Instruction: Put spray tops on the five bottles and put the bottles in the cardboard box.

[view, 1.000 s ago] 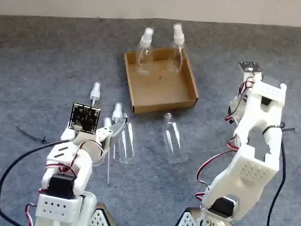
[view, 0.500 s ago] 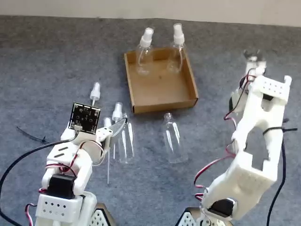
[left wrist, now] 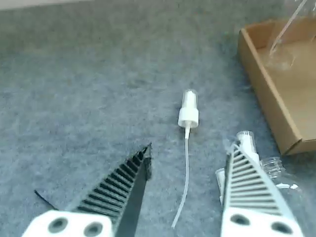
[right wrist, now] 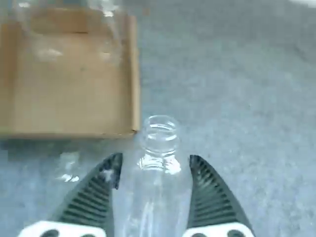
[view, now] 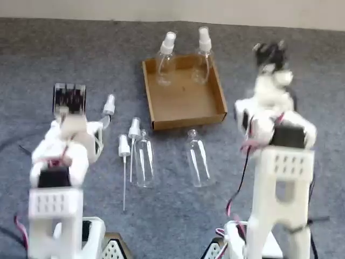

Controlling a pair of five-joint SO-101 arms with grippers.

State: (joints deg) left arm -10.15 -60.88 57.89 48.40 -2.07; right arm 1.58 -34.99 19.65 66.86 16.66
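The cardboard box [view: 184, 114] lies at the table's middle back. Two capped bottles [view: 166, 60] [view: 202, 54] stand at its far side. In front of it two uncapped clear bottles lie flat, one on the left [view: 143, 160] and one on the right [view: 197, 157]. Three loose spray tops [view: 109, 106] [view: 133, 129] [view: 124, 148] lie left of them. My left gripper [left wrist: 190, 150] is open above a spray top [left wrist: 188, 111] with a long tube. My right gripper [right wrist: 155, 159] is closed on an uncapped bottle [right wrist: 158, 143].
Grey carpet covers the table. A thin black tie [left wrist: 44, 200] lies near the left arm [view: 56, 162]. The right arm [view: 280, 156] stands tall at the right of the box. Another spray top [left wrist: 245, 140] and a bottle neck [left wrist: 271, 165] lie beside my left gripper's white finger.
Both arms have swung. The left arm pulled back from the bottles and shifted left. The right arm turned in toward the box and the right-hand bottle. The bottles and spray tops on the table and in the box have not moved.
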